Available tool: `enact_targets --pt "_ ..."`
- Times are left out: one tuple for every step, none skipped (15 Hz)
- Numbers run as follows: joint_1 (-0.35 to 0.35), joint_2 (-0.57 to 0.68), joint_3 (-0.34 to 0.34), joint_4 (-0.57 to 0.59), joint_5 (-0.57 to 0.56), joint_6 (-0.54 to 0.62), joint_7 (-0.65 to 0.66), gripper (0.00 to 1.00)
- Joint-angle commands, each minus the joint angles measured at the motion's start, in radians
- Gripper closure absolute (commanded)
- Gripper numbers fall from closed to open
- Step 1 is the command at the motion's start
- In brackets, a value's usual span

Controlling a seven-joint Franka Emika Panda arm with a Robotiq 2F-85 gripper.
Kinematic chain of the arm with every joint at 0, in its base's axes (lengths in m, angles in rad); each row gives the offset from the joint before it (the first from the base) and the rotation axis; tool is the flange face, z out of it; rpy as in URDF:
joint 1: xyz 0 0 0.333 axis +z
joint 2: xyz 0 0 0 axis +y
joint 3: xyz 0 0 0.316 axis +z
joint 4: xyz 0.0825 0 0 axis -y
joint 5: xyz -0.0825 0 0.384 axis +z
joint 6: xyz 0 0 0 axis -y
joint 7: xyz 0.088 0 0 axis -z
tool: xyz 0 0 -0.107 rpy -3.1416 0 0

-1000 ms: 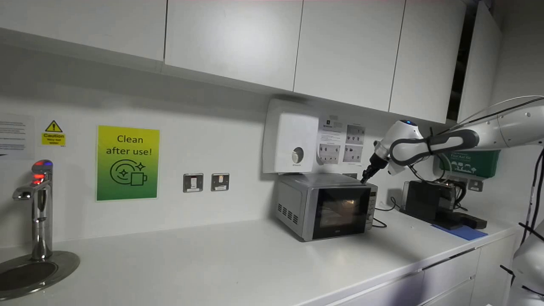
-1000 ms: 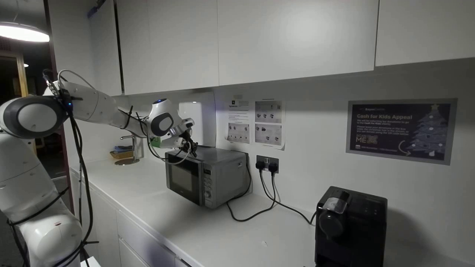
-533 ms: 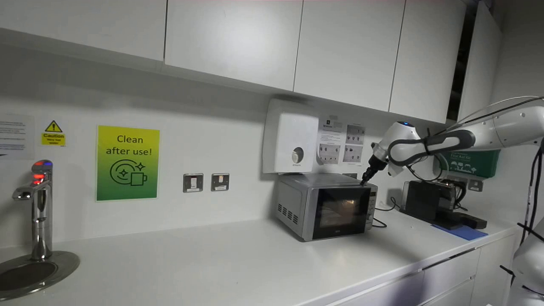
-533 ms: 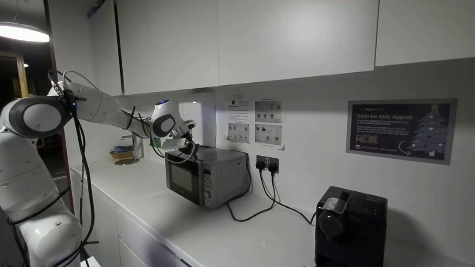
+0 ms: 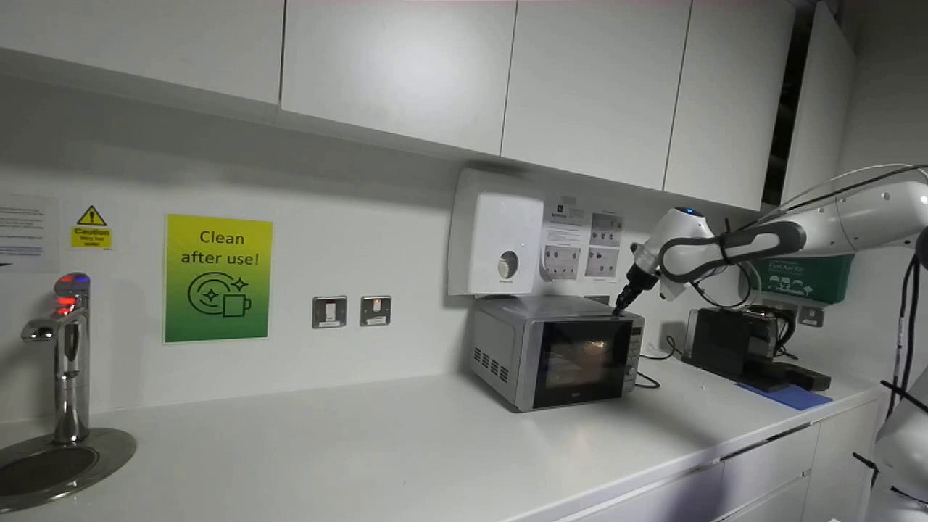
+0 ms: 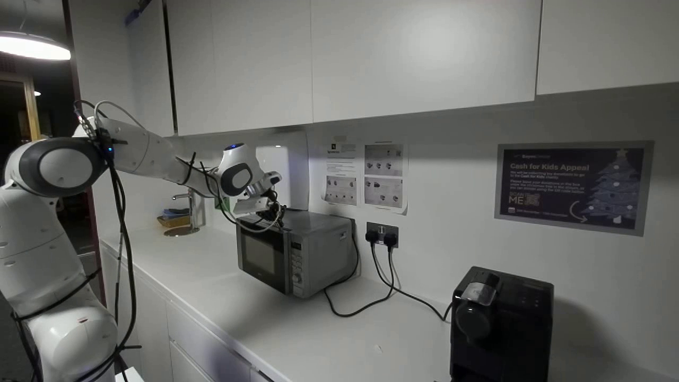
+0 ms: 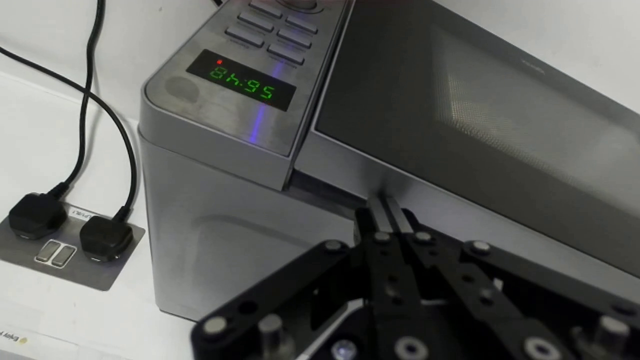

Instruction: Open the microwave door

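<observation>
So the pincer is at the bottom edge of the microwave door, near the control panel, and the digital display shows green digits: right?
Wrong edge: both exterior views show the pincer at the top edge of the microwave door, near the control panel. The digital display does show green digits.

In exterior view, clock centred on silver-grey box-shaped microwave point(image 5: 507, 341), on flat white counter point(image 5: 326, 457): curved chrome tap point(image 5: 71, 377) at 9 o'clock, well apart; boxy white dispenser point(image 5: 496, 232) at 11, just above; boxy black coffee machine point(image 5: 718, 348) at 3. In wrist view, clock centred on black two-fingered gripper point(image 7: 384, 200), tips at top edge of rectangular silver-framed dark-glass microwave door point(image 7: 475, 125): door between 1 and 2; silver metal control panel point(image 7: 240, 107) between 10 and 11; rectangular grey socket plate point(image 7: 92, 272) at 9.
</observation>
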Motion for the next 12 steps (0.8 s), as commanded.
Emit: enact_targets --pt "0.013 0.022 -0.018 0.024 0.01 0.017 -0.043 1.0" --pt "0.012 0.025 -0.017 0.023 0.005 0.021 -0.042 1.0" --pt "0.011 0.026 -0.016 0.023 0.002 0.025 -0.041 1.0" --pt "0.011 0.029 -0.016 0.022 0.001 0.031 -0.043 1.0" --pt "0.01 0.033 -0.016 0.022 -0.002 0.04 -0.041 1.0" --pt "0.01 0.037 -0.016 0.023 -0.001 0.045 -0.042 1.0" --pt "0.008 0.043 -0.015 0.025 -0.005 0.056 -0.038 1.0" --pt "0.008 0.047 -0.015 0.026 -0.006 0.063 -0.038 1.0" --pt "0.008 0.054 -0.014 0.026 -0.006 0.07 -0.037 1.0" --pt "0.007 0.061 -0.014 0.026 -0.006 0.078 -0.036 1.0" --pt "0.007 0.062 -0.015 0.026 -0.004 0.078 -0.037 1.0" --pt "0.008 0.062 -0.016 0.024 0.003 0.074 -0.038 1.0"
